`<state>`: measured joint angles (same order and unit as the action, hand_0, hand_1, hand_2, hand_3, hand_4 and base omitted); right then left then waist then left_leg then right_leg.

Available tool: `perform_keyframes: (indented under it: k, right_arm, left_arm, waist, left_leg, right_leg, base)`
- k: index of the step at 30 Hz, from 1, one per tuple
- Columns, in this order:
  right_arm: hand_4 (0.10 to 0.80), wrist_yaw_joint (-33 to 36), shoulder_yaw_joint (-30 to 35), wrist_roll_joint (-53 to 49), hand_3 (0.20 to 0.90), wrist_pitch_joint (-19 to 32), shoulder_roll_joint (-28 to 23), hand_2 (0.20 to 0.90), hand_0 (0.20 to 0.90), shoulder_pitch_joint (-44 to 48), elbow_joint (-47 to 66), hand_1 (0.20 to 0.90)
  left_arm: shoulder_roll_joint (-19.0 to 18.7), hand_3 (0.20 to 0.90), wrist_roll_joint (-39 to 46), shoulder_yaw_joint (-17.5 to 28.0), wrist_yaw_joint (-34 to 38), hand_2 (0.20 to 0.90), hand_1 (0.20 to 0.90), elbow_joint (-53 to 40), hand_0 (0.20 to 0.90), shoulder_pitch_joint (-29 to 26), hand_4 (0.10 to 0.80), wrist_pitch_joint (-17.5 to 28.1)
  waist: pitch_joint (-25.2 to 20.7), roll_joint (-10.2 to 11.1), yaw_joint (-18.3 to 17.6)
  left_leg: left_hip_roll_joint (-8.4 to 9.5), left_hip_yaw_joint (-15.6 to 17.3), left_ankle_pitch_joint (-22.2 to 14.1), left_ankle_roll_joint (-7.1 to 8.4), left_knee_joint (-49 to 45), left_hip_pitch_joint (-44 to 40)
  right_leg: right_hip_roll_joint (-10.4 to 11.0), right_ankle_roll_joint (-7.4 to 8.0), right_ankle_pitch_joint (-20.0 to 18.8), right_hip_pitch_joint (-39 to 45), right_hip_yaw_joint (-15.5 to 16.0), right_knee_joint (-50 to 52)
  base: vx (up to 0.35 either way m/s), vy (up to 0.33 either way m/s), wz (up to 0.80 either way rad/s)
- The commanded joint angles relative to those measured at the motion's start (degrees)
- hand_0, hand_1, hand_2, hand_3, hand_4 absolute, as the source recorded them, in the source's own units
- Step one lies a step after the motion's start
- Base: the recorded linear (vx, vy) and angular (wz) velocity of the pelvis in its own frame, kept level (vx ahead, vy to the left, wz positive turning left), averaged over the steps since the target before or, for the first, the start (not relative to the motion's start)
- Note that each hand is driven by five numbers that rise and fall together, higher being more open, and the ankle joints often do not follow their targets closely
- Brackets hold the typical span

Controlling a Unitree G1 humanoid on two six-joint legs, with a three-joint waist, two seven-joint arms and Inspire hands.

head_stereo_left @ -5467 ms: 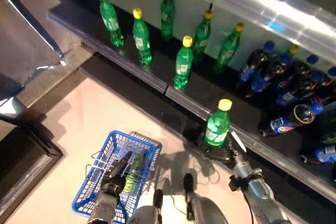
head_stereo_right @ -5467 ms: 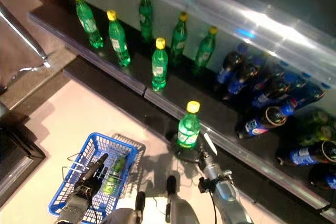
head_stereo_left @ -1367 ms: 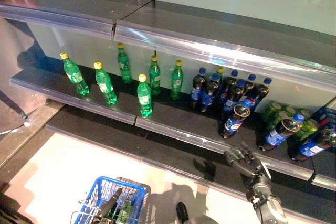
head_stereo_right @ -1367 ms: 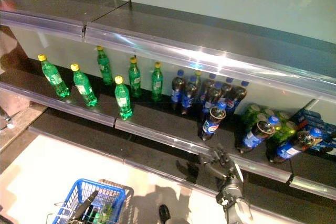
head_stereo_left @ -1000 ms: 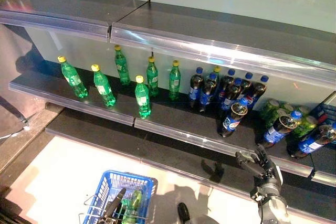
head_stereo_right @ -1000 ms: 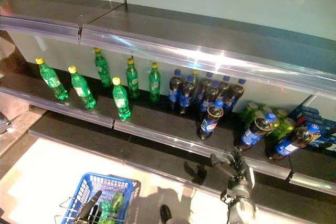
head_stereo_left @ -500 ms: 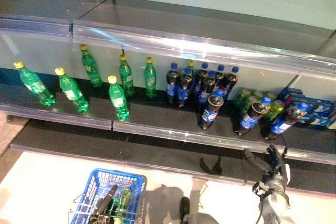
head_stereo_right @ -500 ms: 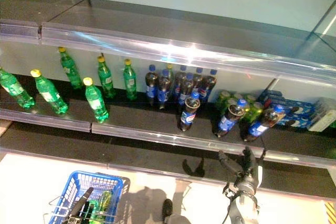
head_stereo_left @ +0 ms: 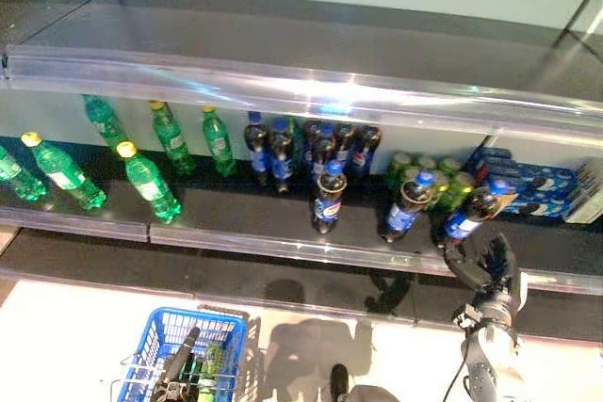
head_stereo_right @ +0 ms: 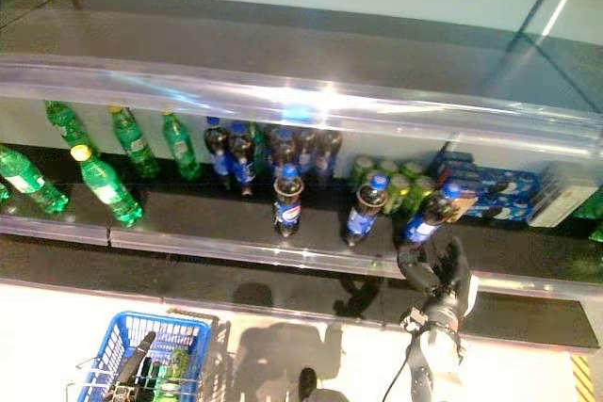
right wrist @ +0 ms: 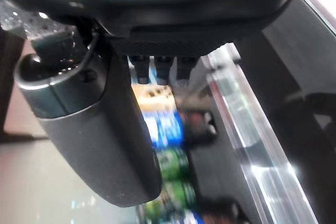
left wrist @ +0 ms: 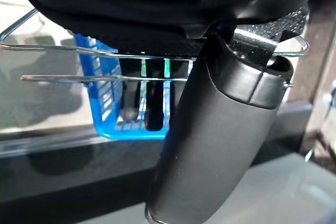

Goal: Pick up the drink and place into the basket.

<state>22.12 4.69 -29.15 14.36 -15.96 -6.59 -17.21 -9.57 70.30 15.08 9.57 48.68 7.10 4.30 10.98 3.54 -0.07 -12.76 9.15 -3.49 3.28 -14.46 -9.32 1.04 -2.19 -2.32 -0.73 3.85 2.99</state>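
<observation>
Premises: retail shop, drinks aisle. Evidence: long dark display shelf (head_stereo_left: 236, 218) w/ clear plastic front strip, a 2nd shelf (head_stereo_left: 283, 44) above. Stock grouped by type: green soda bottles (head_stereo_left: 146, 183) at left, dark cola bottles w/ blue caps (head_stereo_left: 328, 197) in centre, green cans (head_stereo_left: 443, 181) and blue multipacks (head_stereo_left: 528, 190) at right. Blue wire-handled shopping basket (head_stereo_left: 179, 350) on pale floor (head_stereo_left: 75, 327) below.

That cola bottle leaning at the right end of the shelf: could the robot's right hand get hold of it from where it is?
Probably yes: the right hand is open just below the leaning cola bottle, nothing between them but the shelf's clear front lip.
</observation>
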Motion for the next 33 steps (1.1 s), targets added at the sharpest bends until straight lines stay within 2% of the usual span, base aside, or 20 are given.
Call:
perform_keyframes:
  k: [1, 2, 3, 4, 5, 6, 7, 9, 11, 12, 14, 20, 23, 24, 25, 27, 28, 30, 31, 33]
  right_arm:
    - [0.800, -2.35, 1.06, 2.49, 0.900, 5.27, -3.77, 0.900, 0.900, 0.63, 6.97, 0.900]
    - [0.800, -1.95, 0.32, 2.93, 0.900, 4.70, -3.81, 0.900, 0.900, 1.18, 7.18, 0.900]
    - [0.800, -1.01, -1.03, 4.04, 0.900, 4.34, -3.29, 0.900, 0.900, 1.88, 7.09, 0.900]
    - [0.800, -0.83, -1.28, 4.30, 0.900, 4.32, -3.13, 0.900, 0.900, 1.99, 6.99, 0.900]
    - [0.800, -0.63, -2.60, 5.19, 0.900, 3.41, -2.51, 0.900, 0.900, 2.53, 7.36, 0.900]
    - [0.800, -0.57, -2.77, 5.25, 0.900, 3.21, -2.46, 0.900, 0.900, 2.56, 7.49, 0.900]
    - [0.800, -0.60, -3.47, 5.95, 0.900, 2.63, -2.00, 0.900, 0.900, 2.69, 7.93, 0.900]
    - [0.800, -2.01, -4.75, 6.49, 0.900, 1.78, -2.25, 0.900, 0.900, 2.29, 9.20, 0.900]
    - [0.800, -3.40, -4.97, 6.49, 0.900, 1.69, -2.45, 0.900, 0.900, 2.04, 9.51, 0.900]
    - [0.800, -5.28, -5.66, 6.59, 0.900, 1.97, -2.96, 0.900, 0.900, 2.09, 9.18, 0.900]
    - [0.800, -6.85, -5.81, 6.42, 0.900, 2.31, -3.32, 0.900, 0.900, 1.74, 8.96, 0.900]
    - [0.800, -9.43, -4.32, 6.20, 0.900, 2.33, -4.47, 0.900, 0.900, -0.22, 8.24, 0.900]
    - [0.800, -10.00, -4.31, 6.49, 0.900, 2.21, -4.52, 0.900, 0.900, -0.42, 8.07, 0.900]
    - [0.800, -9.93, -5.12, 7.25, 0.900, 2.56, -4.23, 0.900, 0.900, -0.40, 8.36, 0.900]
    - [0.800, -9.89, -5.39, 7.38, 0.900, 2.62, -4.14, 0.900, 0.900, -0.38, 8.55, 0.900]
    - [0.800, -9.51, -6.43, 7.64, 0.900, 2.56, -3.94, 0.900, 0.900, -0.12, 9.49, 0.900]
    - [0.800, -9.46, -6.57, 7.69, 0.900, 2.67, -3.88, 0.900, 0.900, -0.06, 9.49, 0.900]
    - [0.800, -9.85, -6.66, 7.68, 0.900, 3.49, -3.77, 0.900, 0.900, -0.16, 8.92, 0.900]
    - [0.800, -10.32, -6.49, 7.57, 0.900, 4.03, -3.82, 0.900, 0.900, 0.06, 8.18, 0.900]
    - [0.800, -10.59, -5.79, 6.76, 0.900, 4.47, -4.08, 0.900, 0.900, 0.52, 7.07, 0.900]
  left_arm:
    - [-1.42, 0.200, 2.69, 3.82, -7.23, 0.300, 0.300, -10.47, 0.300, -3.66, 0.100, 5.81]
    - [-1.63, 0.200, 3.12, 4.31, -7.44, 0.300, 0.300, -10.18, 0.300, -3.16, 0.100, 5.50]
    - [-1.81, 0.200, 3.37, 4.84, -7.36, 0.300, 0.300, -9.83, 0.300, -2.58, 0.100, 5.00]
    - [-1.84, 0.200, 3.18, 4.93, -7.24, 0.300, 0.300, -9.78, 0.300, -2.49, 0.100, 4.89]
    - [-2.04, 0.200, 3.38, 4.86, -6.96, 0.300, 0.300, -9.22, 0.300, -2.14, 0.100, 5.21]
    - [-2.09, 0.200, 3.42, 4.81, -7.02, 0.300, 0.300, -9.10, 0.300, -2.09, 0.100, 5.24]
    - [-2.37, 0.200, 3.53, 4.42, -6.79, 0.300, 0.300, -8.88, 0.300, -2.07, 0.100, 5.42]
    - [-2.89, 0.200, 5.12, 3.36, -7.59, 0.300, 0.300, -7.20, 0.300, -2.07, 0.100, 6.79]
    - [-2.86, 0.200, 6.00, 2.69, -7.82, 0.300, 0.300, -6.85, 0.300, -2.11, 0.100, 7.47]
    - [-2.64, 0.200, 7.40, 2.44, -7.96, 0.300, 0.300, -6.21, 0.300, -2.12, 0.100, 8.49]
    - [-2.34, 0.200, 8.18, 2.18, -7.97, 0.300, 0.300, -5.96, 0.300, -2.05, 0.100, 9.18]
    - [-1.58, 0.200, 7.03, 2.64, -9.70, 0.300, 0.300, -4.70, 0.300, -1.77, 0.100, 8.01]
    - [-1.51, 0.200, 6.95, 2.33, -10.23, 0.300, 0.300, -4.07, 0.300, -1.76, 0.100, 7.79]
    - [-2.02, 0.200, 7.42, 2.10, -10.83, 0.300, 0.300, -3.63, 0.300, -1.83, 0.100, 7.99]
    - [-2.22, 0.200, 7.57, 2.11, -10.91, 0.300, 0.300, -3.59, 0.300, -1.90, 0.100, 7.97]
    - [-3.37, 0.200, 7.96, 2.04, -10.54, 0.300, 0.300, -3.67, 0.300, -2.45, 0.100, 7.84]
    - [-3.67, 0.200, 8.12, 1.86, -10.22, 0.300, 0.300, -3.78, 0.300, -2.68, 0.100, 7.80]
    - [-4.51, 0.200, 8.36, 1.24, -9.18, 0.300, 0.300, -3.96, 0.300, -3.54, 0.100, 7.66]
    - [-4.85, 0.200, 8.49, 0.53, -8.75, 0.300, 0.300, -3.84, 0.300, -4.16, 0.100, 7.83]
    - [-4.99, 0.200, 7.88, -0.40, -8.74, 0.300, 0.300, -3.70, 0.300, -4.89, 0.100, 7.64]
  waist:
    - [-2.45, -0.08, -0.21]
    - [-2.51, -0.35, 0.27]
    - [-2.55, -1.05, 1.17]
    - [-2.51, -1.18, 1.33]
    - [-2.61, -2.39, 1.74]
    - [-2.56, -2.51, 1.80]
    - [-2.68, -3.31, 1.85]
    - [-2.42, -4.37, 1.87]
    - [-1.97, -4.46, 2.01]
    - [-1.72, -4.22, 2.03]
    - [-1.67, -4.12, 1.94]
    - [-2.11, -3.06, 1.48]
    - [-1.86, -2.93, 1.53]
    - [-1.00, -3.21, 1.49]
    - [-0.65, -3.27, 1.48]
    - [0.57, -3.23, 1.29]
    - [0.69, -3.10, 1.29]
    - [0.97, -2.60, 1.10]
    - [0.94, -2.10, 1.05]
    - [0.88, -1.50, 0.53]
  left_leg:
    - [10.46, -9.56, -4.89, -1.92, 1.47, 7.59]
    - [12.40, -10.88, -5.46, -2.50, 1.25, 7.65]
    - [15.39, -12.97, -5.42, -3.60, 2.22, 7.37]
    - [15.79, -13.31, -5.25, -3.77, 2.69, 7.10]
    - [17.68, -15.10, -3.39, -4.15, 6.42, 5.73]
    - [17.82, -15.22, -3.02, -4.18, 7.18, 5.30]
    - [18.59, -15.85, -1.11, -4.00, 10.48, 4.37]
    - [19.92, -16.34, 3.54, -2.46, 14.61, 4.94]
    - [20.26, -15.97, 4.45, -1.88, 14.43, 6.23]
    - [20.84, -16.22, 3.74, -2.05, 13.70, 6.61]
    - [20.90, -15.86, 3.32, -2.37, 13.31, 6.44]
    - [20.28, -13.11, 0.33, -3.56, 12.48, 3.95]
    - [19.99, -12.46, -0.57, -4.68, 12.01, 3.29]
    - [19.89, -12.19, -0.85, -5.87, 11.90, 2.92]
    - [19.92, -12.17, -0.93, -6.26, 11.78, 2.90]
    - [20.16, -12.33, -1.18, -7.39, 11.08, 3.17]
    - [20.26, -12.31, -1.21, -7.59, 10.92, 3.33]
    - [20.62, -12.44, -1.23, -7.74, 10.36, 3.80]
    - [20.89, -12.56, -1.55, -7.52, 9.67, 4.32]
    - [21.34, -13.59, -2.67, -7.30, 8.54, 4.92]
  right_leg:
    - [2.81, 5.91, 4.10, 3.67, 1.65, 0.14]
    - [2.39, 5.78, 4.16, 3.81, 0.93, 0.06]
    - [1.35, 5.65, 4.20, 4.17, 0.32, 0.05]
    - [1.16, 5.66, 4.25, 4.30, 0.21, 0.10]
    - [-0.46, 5.71, 4.44, 4.52, -0.20, 0.46]
    - [-0.62, 5.73, 4.49, 4.64, -0.30, 0.52]
    - [-1.76, 5.88, 4.58, 4.76, -0.54, 0.68]
    - [-3.57, 6.45, 4.43, 4.84, -1.46, 0.64]
    - [-3.91, 6.59, 4.71, 5.38, -2.22, 0.36]
    - [-3.89, 6.43, 5.60, 6.09, -2.71, 0.12]
    - [-3.72, 6.23, 5.74, 6.16, -2.55, -0.03]
    - [-1.78, 5.80, 6.76, 7.23, 0.53, 0.31]
    - [-0.79, 5.76, 7.81, 5.90, 1.73, 5.41]
    - [0.18, 6.88, 6.46, 2.34, 2.67, 13.51]
    - [0.50, 7.41, 5.91, 0.43, 2.60, 16.82]
    - [0.66, 8.83, 3.63, -5.29, 0.77, 25.23]
    - [0.57, 8.97, 3.27, -6.07, 0.08, 26.13]
    - [1.22, 9.28, 1.70, -7.03, -1.42, 23.65]
    - [2.31, 9.61, 1.38, -6.64, -2.56, 18.27]
    - [2.53, 10.23, 0.23, -5.48, -5.56, 7.98]
  base:
    - [0.152, -0.184, -1.04]
    - [0.213, -0.194, -1.24]
    - [0.185, -0.156, -1.00]
    - [0.239, -0.148, -0.86]
    - [0.156, -0.070, -0.56]
    - [0.190, -0.068, -1.10]
    - [0.106, -0.031, -1.39]
    - [0.156, -0.006, -1.29]
    - [0.129, 0.041, -0.39]
    - [0.110, 0.099, -0.24]
    - [0.116, 0.099, -0.35]
    - [0.141, 0.138, -0.14]
    - [0.111, 0.164, -0.15]
    - [0.029, 0.132, -0.15]
    - [0.011, 0.135, -0.31]
    - [-0.007, 0.051, -0.51]
    - [0.032, -0.012, -0.54]
    - [0.065, -0.066, -0.37]
    - [0.112, -0.131, -0.13]
    - [0.142, -0.180, 0.00]
